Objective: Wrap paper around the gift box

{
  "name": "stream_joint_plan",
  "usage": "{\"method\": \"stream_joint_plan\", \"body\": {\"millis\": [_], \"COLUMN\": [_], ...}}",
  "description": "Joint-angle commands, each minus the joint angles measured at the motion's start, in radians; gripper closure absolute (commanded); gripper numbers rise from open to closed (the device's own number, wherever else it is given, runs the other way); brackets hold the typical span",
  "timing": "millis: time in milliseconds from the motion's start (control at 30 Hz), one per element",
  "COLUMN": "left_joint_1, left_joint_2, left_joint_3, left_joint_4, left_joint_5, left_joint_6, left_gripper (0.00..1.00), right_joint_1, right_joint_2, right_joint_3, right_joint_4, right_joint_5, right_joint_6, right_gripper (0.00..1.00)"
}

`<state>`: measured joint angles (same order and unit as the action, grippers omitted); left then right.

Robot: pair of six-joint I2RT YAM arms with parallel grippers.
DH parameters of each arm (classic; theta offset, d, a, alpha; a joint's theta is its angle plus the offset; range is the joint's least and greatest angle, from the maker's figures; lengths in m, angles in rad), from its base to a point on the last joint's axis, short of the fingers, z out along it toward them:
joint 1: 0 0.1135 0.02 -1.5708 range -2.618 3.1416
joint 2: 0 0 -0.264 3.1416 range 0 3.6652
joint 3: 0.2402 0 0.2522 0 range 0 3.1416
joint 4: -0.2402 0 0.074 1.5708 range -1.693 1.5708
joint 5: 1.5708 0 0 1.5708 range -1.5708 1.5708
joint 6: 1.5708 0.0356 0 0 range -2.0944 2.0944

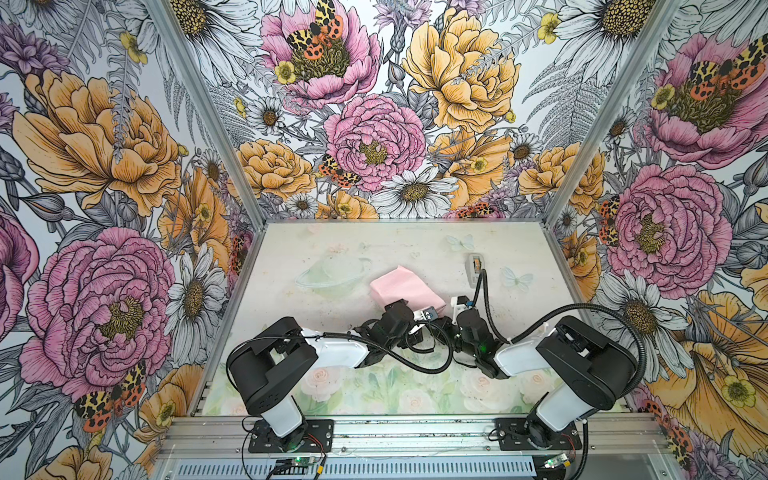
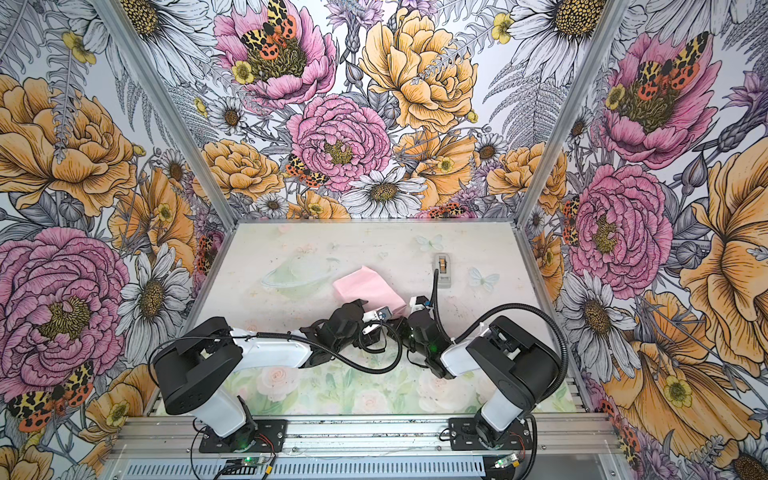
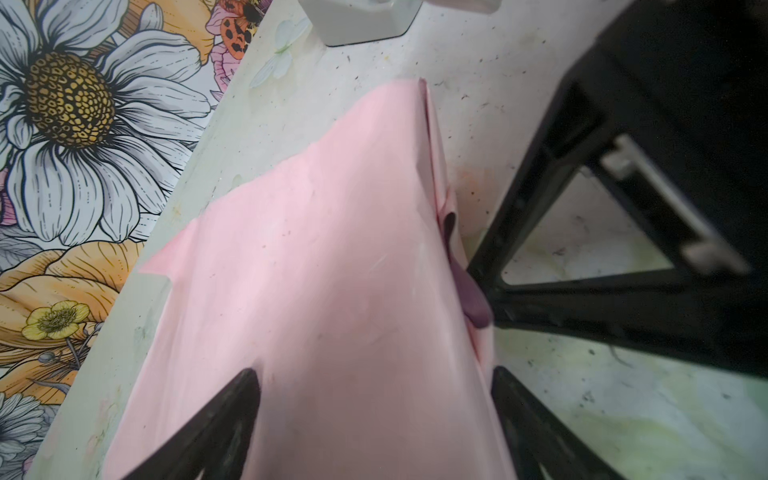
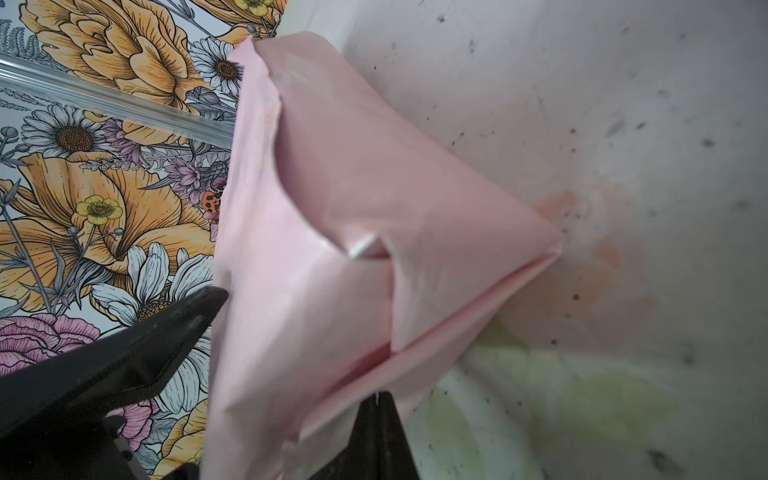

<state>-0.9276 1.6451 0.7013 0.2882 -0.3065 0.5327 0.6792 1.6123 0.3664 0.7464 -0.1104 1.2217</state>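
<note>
The paper (image 1: 401,289) (image 2: 361,286) lies folded around the gift box as a pale pink parcel in the middle of the table; the box itself is hidden under it. My left gripper (image 3: 374,399) straddles the parcel's near end. Its fingers (image 3: 232,415) stand wide apart and press on both sides of the parcel. My right gripper (image 4: 377,397) is shut. Its tips rest against the folded flap at the parcel's right end, where a bit of the lilac face (image 3: 473,299) shows. I cannot tell if paper is pinched between them.
A small grey tape dispenser (image 1: 475,268) (image 2: 443,270) stands on the table behind and to the right of the parcel. Flowered walls close in the table on the left, back and right. Both arms' cables loop over the near half of the table.
</note>
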Motion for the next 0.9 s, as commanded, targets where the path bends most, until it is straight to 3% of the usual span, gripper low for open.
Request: {"method": "stream_joint_plan", "body": {"millis": [0, 367, 867], "left_joint_1": [-0.005, -0.005, -0.004], "left_joint_2": [0.019, 0.015, -0.009], "left_joint_3": [-0.011, -0.025, -0.036], "left_joint_4": [0.051, 0.056, 0.057], "left_joint_5": [-0.067, -0.067, -0.027], "left_joint_6": [-0.05, -0.079, -0.088], "left_gripper": [0.15, 0.2, 0.2], "right_joint_1": [-0.009, -0.075, -0.132], "right_joint_2": [0.006, -0.029, 0.037], "right_joint_3": [-0.009, -0.057, 0.053], "right_joint_4": [0.041, 0.059, 0.073], "right_joint_5": [-0.012, -0.066, -0.156], "right_joint_6": [-0.019, -0.058, -0.093], "right_gripper": [1.0, 0.95, 1.0]}}
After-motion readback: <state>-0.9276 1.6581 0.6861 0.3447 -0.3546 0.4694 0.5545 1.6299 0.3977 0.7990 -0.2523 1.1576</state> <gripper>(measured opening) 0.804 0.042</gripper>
